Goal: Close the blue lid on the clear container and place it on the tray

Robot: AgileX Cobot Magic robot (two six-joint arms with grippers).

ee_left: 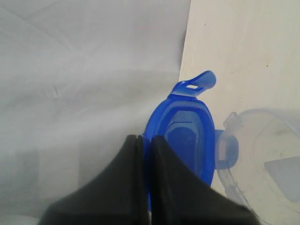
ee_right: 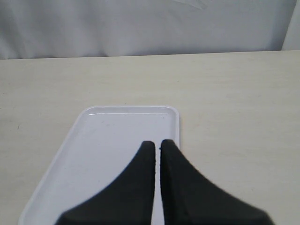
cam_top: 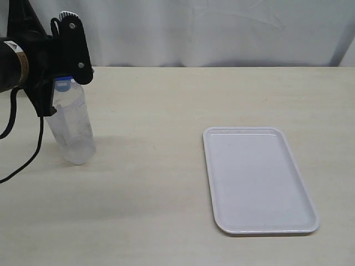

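The clear container stands at the left of the table, leaning with its top toward the left arm. The blue lid is at its top. In the left wrist view the lid is swung open beside the container's mouth, its inner side showing and one flap sticking out. My left gripper is shut on the lid's edge, a thin blue strip between its fingers. My right gripper is shut on nothing, above the white tray; it does not show in the exterior view. The tray lies at the right.
A pale wooden table carries everything, with bare surface between container and tray. A white cloth backdrop hangs behind the table's far edge. The left arm's black cable dangles by the container.
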